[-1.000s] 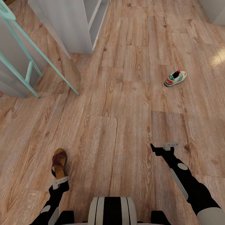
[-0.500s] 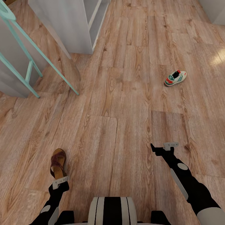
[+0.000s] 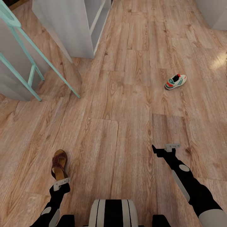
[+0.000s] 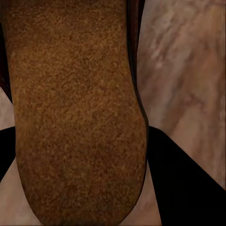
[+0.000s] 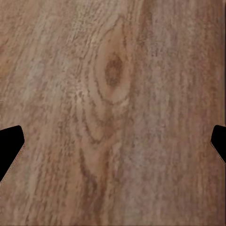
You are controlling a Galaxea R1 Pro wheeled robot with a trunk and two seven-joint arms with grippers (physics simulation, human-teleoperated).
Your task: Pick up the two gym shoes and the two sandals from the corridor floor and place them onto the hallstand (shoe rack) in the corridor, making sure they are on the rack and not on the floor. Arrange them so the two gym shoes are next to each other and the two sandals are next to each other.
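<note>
One sandal (image 3: 59, 164), lengthwise away from the robot, clamped in left gripper (image 3: 60, 181); right gripper (image 3: 163, 147) spread.

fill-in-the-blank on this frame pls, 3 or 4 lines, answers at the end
1. The left hand is closed on a reddish-brown ____.
2. The gym shoe lies on the ____, ahead of the right arm.
3. The right hand has its fingers spread over bare planks, so it is ____.
4. The tall ladder-like frame near the pale grey unit is coloured ____.

Missing words: sandal; floor; open; mint green
</note>
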